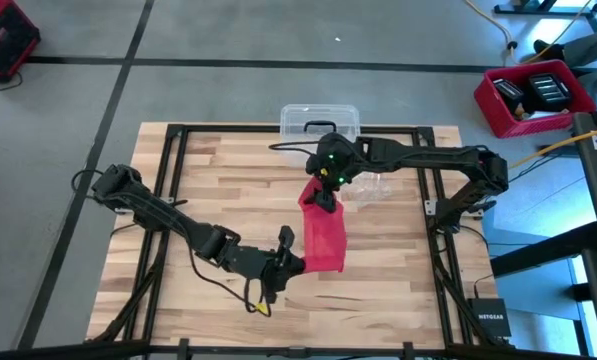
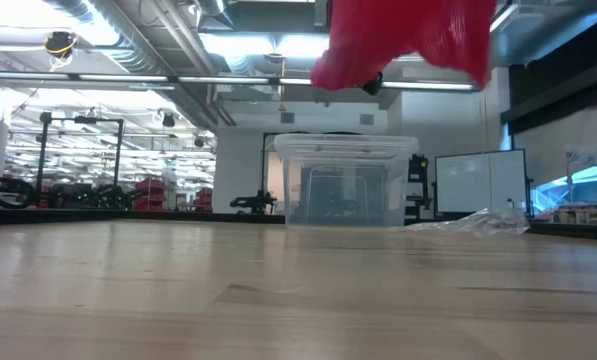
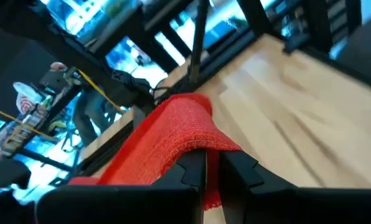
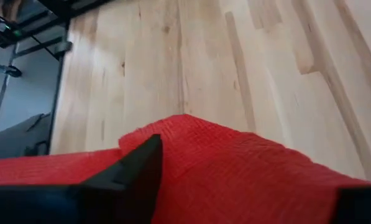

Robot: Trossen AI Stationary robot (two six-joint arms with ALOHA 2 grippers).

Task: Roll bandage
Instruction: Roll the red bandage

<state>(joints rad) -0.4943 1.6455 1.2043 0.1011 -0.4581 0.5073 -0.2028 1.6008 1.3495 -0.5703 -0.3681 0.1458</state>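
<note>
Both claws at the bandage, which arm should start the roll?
Left, probably. The left claw pinches the bandage's lower end near the table edge, free to turn it; the right claw is open around the far end.

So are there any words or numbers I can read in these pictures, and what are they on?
"NETGEAR": white letters on the small black box beside the wooden table's right edge, high view.
Nothing readable on the long bright red fabric bandage, the clear plastic box with a dark handle, or the red crate.
The room's far signs in the low view are too blurred to read.
</note>
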